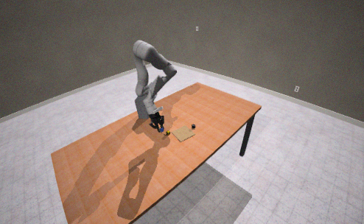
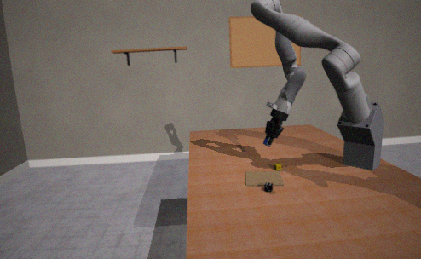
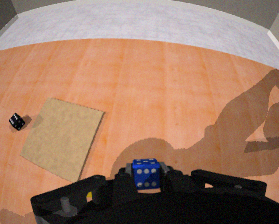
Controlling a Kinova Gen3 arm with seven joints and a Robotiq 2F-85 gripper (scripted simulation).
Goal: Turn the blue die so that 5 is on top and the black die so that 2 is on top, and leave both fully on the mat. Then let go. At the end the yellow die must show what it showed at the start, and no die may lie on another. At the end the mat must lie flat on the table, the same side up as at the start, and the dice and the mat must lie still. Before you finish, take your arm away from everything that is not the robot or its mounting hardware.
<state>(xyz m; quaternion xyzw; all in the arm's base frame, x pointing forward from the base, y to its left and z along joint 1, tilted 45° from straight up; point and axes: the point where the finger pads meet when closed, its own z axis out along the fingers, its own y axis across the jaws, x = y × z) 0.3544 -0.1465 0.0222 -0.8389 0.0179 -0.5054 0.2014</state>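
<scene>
My gripper is shut on the blue die and holds it above the table, off to one side of the mat. The die also shows in the top view and the exterior view. In the wrist view the face toward the camera shows several white pips. The tan mat lies flat on the table; it also shows in the top and exterior views. The black die sits on the table just off the mat's edge. The yellow die sits on the table beside the mat.
The arm's base stands on the table behind the dice. The table's edge runs well away from the mat's side.
</scene>
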